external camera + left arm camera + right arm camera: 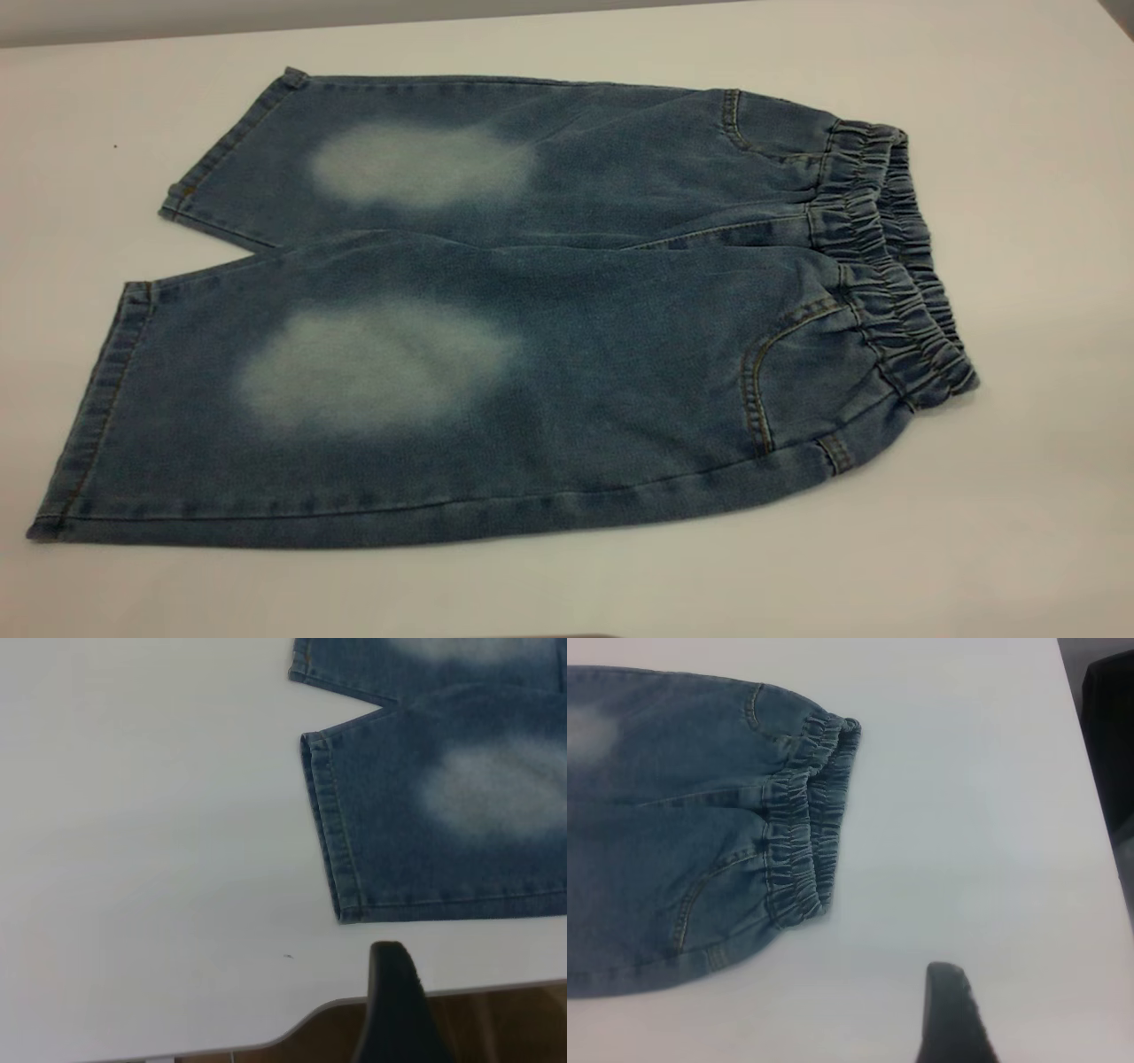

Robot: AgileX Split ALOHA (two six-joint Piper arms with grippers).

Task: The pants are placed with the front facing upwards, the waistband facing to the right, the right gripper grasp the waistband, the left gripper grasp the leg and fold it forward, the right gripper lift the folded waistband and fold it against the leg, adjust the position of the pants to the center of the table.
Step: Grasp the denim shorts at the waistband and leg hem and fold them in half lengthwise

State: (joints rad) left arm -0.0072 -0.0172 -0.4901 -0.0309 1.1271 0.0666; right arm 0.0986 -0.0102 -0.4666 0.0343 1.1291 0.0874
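Observation:
The blue denim pants [567, 292] lie flat on the white table [1019, 496], front up, each leg with a pale faded patch. The gathered waistband [886, 266] points right and the leg hems [97, 390] point left. Neither gripper shows in the exterior view. In the left wrist view my left gripper [394, 1005] is only a black wedge over the table's front edge, a short way off the near leg hem [330, 833]. In the right wrist view my right gripper [952, 1014] is a black wedge above bare table, apart from the waistband [802, 828].
Bare white table surrounds the pants on all sides. The table's front edge [292, 1032] shows in the left wrist view with brown floor beyond it. A dark object [1109, 735] stands past the table's right edge.

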